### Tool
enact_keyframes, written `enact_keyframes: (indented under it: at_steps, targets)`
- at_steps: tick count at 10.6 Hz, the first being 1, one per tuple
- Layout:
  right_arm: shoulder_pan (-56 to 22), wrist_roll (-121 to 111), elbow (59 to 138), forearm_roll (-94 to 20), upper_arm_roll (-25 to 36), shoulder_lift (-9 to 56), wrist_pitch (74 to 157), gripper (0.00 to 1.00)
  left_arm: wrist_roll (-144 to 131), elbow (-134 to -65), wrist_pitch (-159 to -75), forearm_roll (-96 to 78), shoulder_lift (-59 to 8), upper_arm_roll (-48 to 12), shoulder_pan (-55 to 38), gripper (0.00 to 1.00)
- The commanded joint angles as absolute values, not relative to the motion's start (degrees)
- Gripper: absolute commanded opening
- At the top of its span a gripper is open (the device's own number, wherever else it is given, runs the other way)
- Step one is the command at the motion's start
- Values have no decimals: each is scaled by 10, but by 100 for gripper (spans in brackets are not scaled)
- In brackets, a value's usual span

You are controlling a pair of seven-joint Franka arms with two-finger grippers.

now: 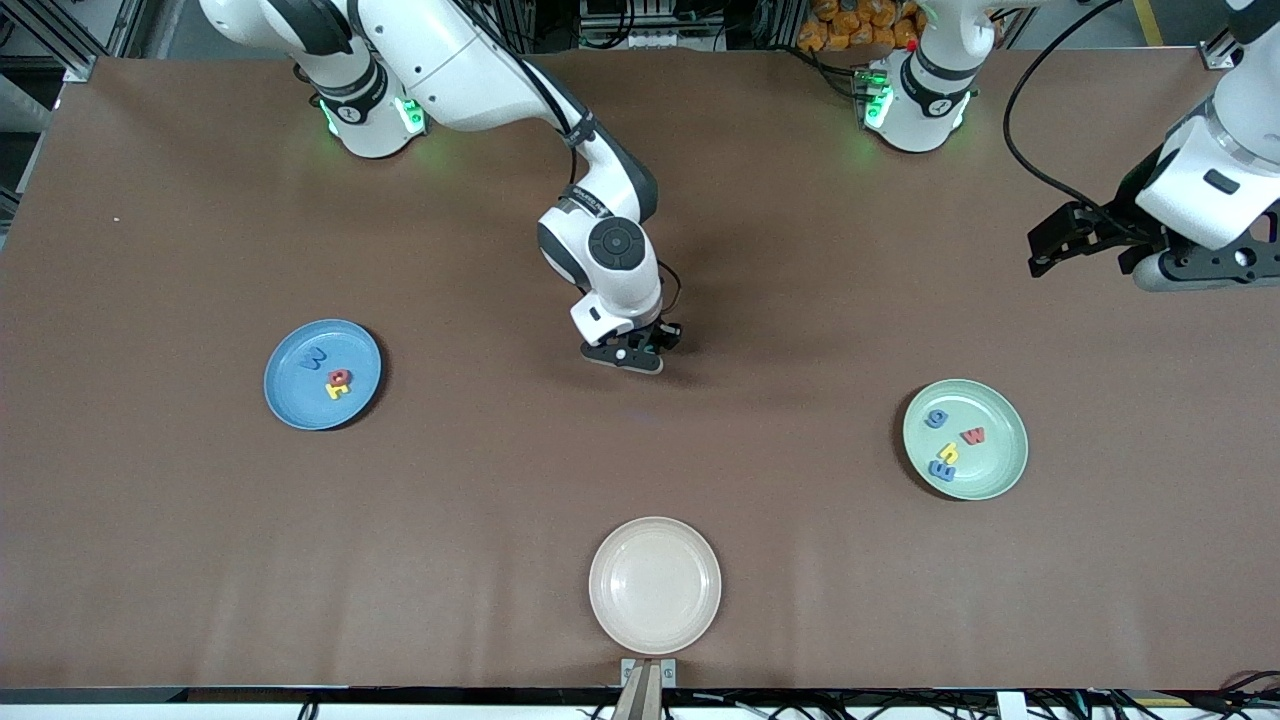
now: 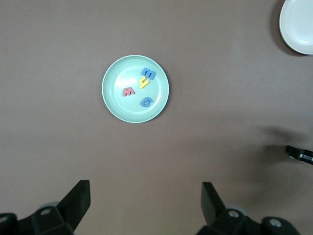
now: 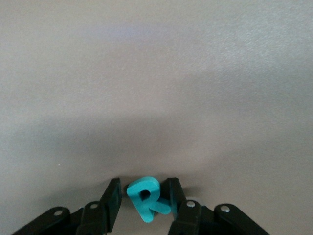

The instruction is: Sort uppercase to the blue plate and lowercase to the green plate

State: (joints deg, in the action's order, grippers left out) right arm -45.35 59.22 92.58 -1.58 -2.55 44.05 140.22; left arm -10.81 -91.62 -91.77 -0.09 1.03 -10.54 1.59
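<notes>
We see the right pincer (image 1: 628, 357) low over the bare middle of the brown table (image 1: 160, 560), and in the right wrist view it is part open around the teal-green R (image 3: 145, 198), which sits between its two black fingers (image 3: 111, 200) just above the table.

The left pincer (image 2: 145, 198) hangs high over the table at the left arm's end, waiting, its fingers spread wide and gripping nothing.

The blue plate (image 1: 290, 405) lies toward the right arm's end of the table. In it we find the blue M/W shape (image 1: 313, 358) at about ten o'clock of the plate's centre, and the red Q (image 1: 342, 376) and yellow H (image 1: 337, 389) touching each other at about three to four o'clock.

The green plate (image 1: 1000, 470) lies toward the left arm's end, slightly nearer the front camera than the blue one. It carries the small rounded blue letter (image 1: 937, 418) at ten o'clock, the red w/m shape (image 1: 973, 435) close to the centre, the yellow h (image 1: 948, 454) at about seven o'clock, and the blue E shape (image 1: 941, 469) just beside the h, nearer the rim.

A cream plate (image 1: 655, 585) sits at six o'clock of the table in the front view, nearest the front camera, with nothing in it.
</notes>
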Motion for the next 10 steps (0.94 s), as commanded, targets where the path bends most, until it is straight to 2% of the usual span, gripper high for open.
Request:
enact_keyframes:
  at_steps: [1,4,5,6,10]
  targets:
    - [-461,578,929,-13,-24,449,1420,48,-94,-933,-925,-13,30,-103,20,100]
    - [-461,555,933,-13,-24,449,1419,48,-93,-932,-925,-10,26,-106,20,100]
    - [-461,554,933,-13,-24,449,1419,46,-93,-933,-925,-10,25,-106,20,100]
    - [-461,548,934,-13,-24,449,1419,39,-94,-933,-925,-10,25,-106,20,100]
    - [-461,548,934,-13,-24,449,1419,33,-94,-934,-925,-11,25,-106,20,100]
